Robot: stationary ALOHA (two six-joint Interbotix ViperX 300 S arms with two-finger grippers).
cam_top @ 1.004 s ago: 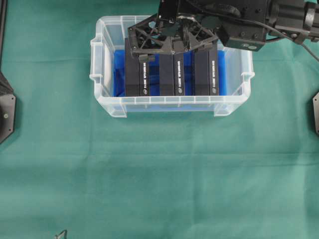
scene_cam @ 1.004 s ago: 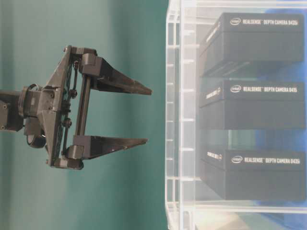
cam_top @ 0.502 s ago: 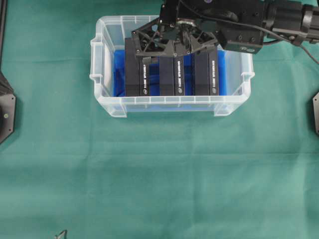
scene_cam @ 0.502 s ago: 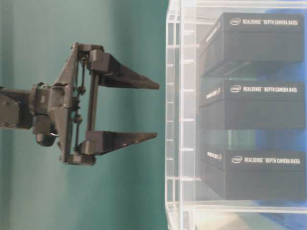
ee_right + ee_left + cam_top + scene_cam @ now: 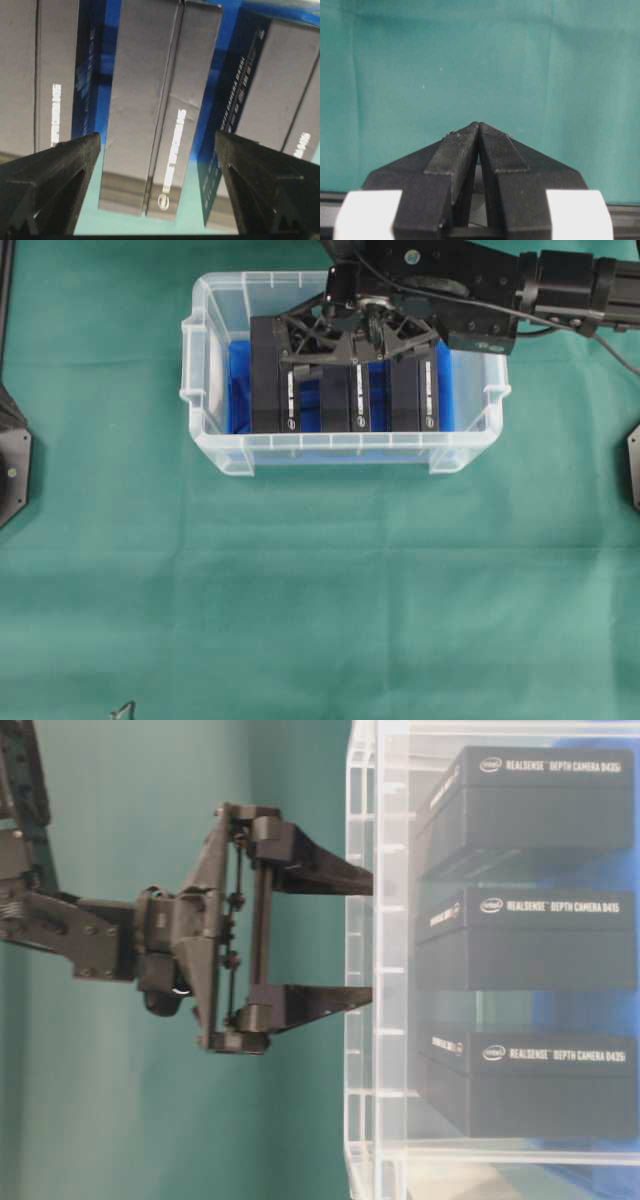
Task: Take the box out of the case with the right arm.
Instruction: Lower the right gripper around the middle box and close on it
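Note:
The clear case [image 5: 330,447] with a blue bottom stands at the top middle of the green cloth and holds three black boxes on edge. My right gripper [image 5: 352,358] hangs open over the middle box [image 5: 358,405], its black lattice fingers apart. In the right wrist view the middle box [image 5: 155,100] sits between the two fingers [image 5: 55,170], untouched. In the table-level view the right gripper [image 5: 365,942] has its tips at the case wall [image 5: 365,1120]. My left gripper [image 5: 479,125] is shut on nothing over bare cloth.
The left box [image 5: 272,390] and right box [image 5: 415,395] flank the middle one with narrow blue gaps between them. Black arm mounts sit at the left edge [image 5: 12,465] and right edge [image 5: 633,468] of the cloth.
The right gripper has moved down toward the case, from well above its rim to the rim's level, staying open. The left gripper and the boxes have not moved.

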